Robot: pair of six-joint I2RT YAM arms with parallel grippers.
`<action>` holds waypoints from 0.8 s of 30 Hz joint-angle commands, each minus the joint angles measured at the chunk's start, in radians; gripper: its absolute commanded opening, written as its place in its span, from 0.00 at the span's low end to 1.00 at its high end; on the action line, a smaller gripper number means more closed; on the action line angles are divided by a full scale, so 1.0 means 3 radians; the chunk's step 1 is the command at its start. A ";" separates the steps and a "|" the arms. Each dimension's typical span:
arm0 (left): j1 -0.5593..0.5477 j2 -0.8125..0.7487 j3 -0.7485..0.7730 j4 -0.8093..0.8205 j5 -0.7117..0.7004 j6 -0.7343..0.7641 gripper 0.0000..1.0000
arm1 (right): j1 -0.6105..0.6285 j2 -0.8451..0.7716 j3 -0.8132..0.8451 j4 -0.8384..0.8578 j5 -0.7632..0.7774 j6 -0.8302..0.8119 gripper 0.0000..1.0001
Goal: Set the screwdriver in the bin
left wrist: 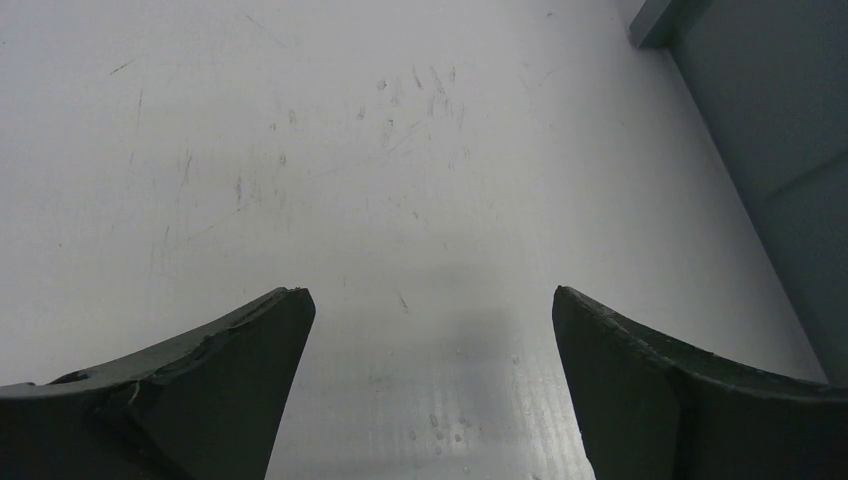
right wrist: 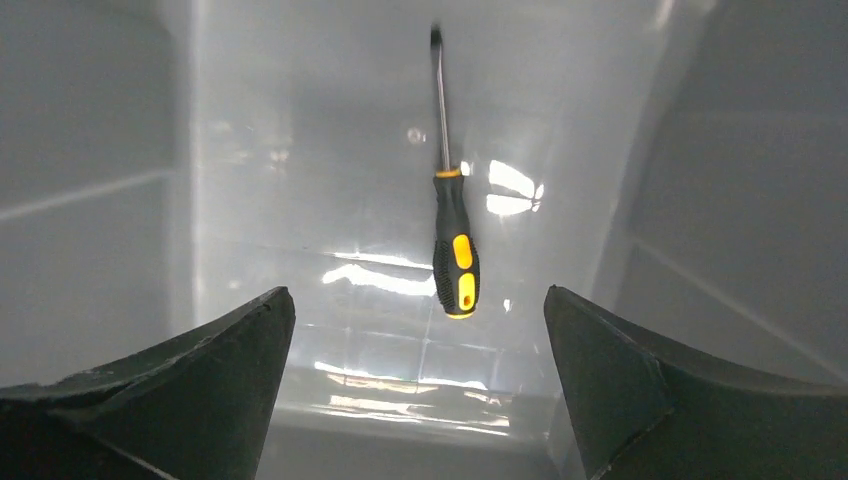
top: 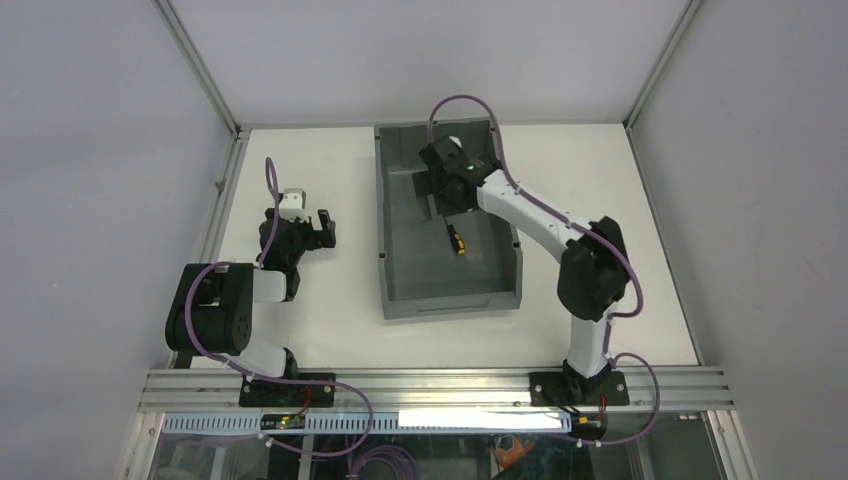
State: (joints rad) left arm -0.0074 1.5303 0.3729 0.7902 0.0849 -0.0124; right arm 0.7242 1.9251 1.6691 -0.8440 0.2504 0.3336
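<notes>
1. The screwdriver (right wrist: 455, 250) lies flat on the floor of the bin (top: 450, 303), shaft and handle both well inside the walls.
2. The right gripper (right wrist: 417, 296) hovers just above it, jaws spread wide, gripping nothing.
3. The left gripper (left wrist: 432, 295) hangs over the table (left wrist: 300, 150) beside the bin, jaws apart and empty.
4. The drop looks done. The best finish is a straight lift out, with the fingers kept off the walls and the tool.
</notes>
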 commanded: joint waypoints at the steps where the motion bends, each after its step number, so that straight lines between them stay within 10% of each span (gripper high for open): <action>1: -0.0021 -0.0070 0.0007 0.0112 0.0049 -0.0015 1.00 | -0.0099 -0.0670 0.0381 -0.0198 0.0286 -0.0129 0.99; 17: -0.0021 -0.0070 0.0005 0.0114 0.0048 -0.0016 1.00 | -0.2527 -0.1731 -0.0488 -0.0247 -0.0228 -0.0494 0.99; 24: -0.0021 -0.0070 0.0005 0.0112 0.0046 -0.0016 1.00 | -0.2766 -0.1819 -0.0698 -0.0209 -0.0167 -0.0547 0.99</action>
State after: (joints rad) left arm -0.0074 1.5303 0.3729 0.7906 0.0849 -0.0124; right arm -0.1112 1.4437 1.4864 -0.9360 0.2222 0.1982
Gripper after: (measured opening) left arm 0.995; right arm 0.992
